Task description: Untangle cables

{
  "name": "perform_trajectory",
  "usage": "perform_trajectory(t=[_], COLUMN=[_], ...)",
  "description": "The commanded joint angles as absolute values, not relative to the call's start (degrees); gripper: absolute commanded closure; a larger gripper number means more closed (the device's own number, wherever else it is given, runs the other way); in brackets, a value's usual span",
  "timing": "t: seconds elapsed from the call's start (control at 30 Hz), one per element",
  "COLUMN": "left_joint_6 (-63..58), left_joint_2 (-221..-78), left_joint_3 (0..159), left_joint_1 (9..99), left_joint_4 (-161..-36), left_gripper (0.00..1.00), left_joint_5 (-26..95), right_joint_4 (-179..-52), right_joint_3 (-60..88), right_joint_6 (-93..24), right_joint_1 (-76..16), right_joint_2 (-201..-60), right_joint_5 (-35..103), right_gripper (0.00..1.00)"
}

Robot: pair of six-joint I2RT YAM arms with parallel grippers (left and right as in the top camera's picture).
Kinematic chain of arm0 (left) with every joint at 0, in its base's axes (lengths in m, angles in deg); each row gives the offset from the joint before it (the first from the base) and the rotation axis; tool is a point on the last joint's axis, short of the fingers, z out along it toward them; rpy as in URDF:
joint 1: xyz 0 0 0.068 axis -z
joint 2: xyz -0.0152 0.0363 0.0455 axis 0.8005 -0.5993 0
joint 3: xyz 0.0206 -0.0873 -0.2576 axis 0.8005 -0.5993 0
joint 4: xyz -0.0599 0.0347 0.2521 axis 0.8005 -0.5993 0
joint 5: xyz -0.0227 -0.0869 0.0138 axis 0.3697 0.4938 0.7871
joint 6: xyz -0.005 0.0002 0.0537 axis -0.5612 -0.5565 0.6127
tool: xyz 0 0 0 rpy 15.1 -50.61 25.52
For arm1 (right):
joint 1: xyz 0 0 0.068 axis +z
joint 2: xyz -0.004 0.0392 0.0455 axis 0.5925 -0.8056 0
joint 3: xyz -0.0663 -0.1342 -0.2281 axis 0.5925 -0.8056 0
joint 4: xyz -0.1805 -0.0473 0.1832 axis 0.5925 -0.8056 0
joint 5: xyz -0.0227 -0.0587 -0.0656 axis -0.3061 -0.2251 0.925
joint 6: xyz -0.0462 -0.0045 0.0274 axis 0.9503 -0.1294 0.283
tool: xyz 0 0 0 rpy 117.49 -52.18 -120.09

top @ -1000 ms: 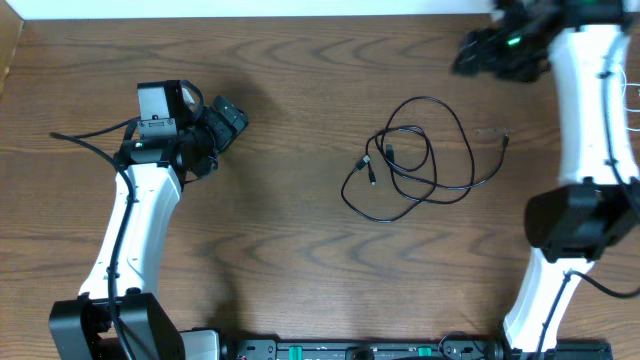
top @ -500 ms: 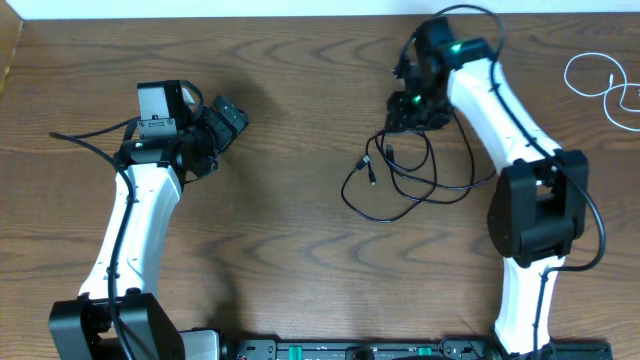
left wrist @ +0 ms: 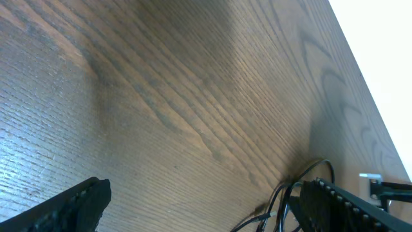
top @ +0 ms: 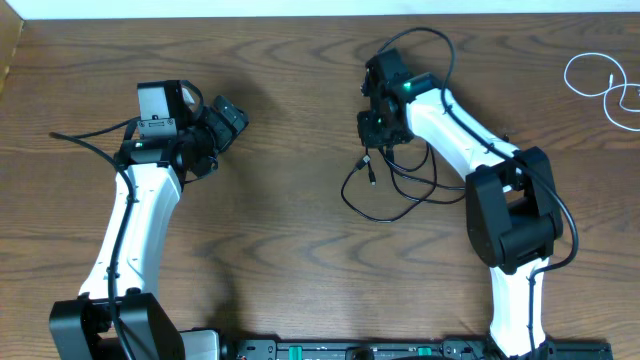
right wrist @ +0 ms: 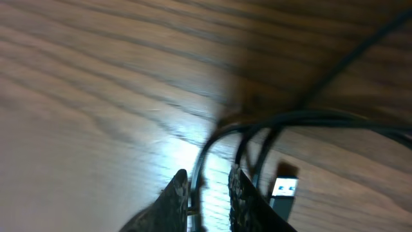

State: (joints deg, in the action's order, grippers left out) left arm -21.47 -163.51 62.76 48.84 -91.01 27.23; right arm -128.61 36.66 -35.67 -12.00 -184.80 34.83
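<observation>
The black cable (top: 345, 195) lies in loose overlapping loops at mid-table, right of centre. My right gripper (top: 378, 128) is down on the loops' far-left part. In the right wrist view its jaws (right wrist: 208, 170) are narrow, with one strand of the black cable (right wrist: 302, 117) running between the fingers; a slit of table still shows beside the strand. A silver-tipped plug (right wrist: 283, 187) lies just right of the fingers. The white cable (top: 567, 72) is coiled apart at the far right edge. My left gripper (top: 232, 118) hangs open over bare wood at the left, and the black cable (left wrist: 283, 200) shows ahead of it (left wrist: 209, 212).
The right arm (top: 470, 140) stretches diagonally across the black loops from the right. The table's back edge (top: 300, 14) meets a white wall. Equipment lines the front edge (top: 350, 350).
The right arm swung from the far right corner leftward onto the black cable, and its jaws narrowed around a strand. The white cable came into view at the right. The left arm stayed still.
</observation>
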Motion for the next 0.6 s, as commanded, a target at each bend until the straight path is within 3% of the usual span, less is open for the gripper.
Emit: perform_trajectory(t=[0.0,0.57], left_joint_6=[-20.7,-20.7], left_joint_2=[-163.5,-163.5], left_joint_3=[63.3,63.3], left_joint_1=[48.8,48.8], left_joint_4=[-91.3,-91.3], left_gripper=[0.01,0.01], left_joint_5=[26.3,26.3], right_joint_4=[-128.2,-123.2], right_joint_3=[35.6,31.7], right_joint_6=[-39.6,-39.1], right_joint_1=[-12.1,-11.6], right_joint_2=[-185.5,-185.7], right_joint_5=[40.7,38.9], right_gripper=[0.81,0.79])
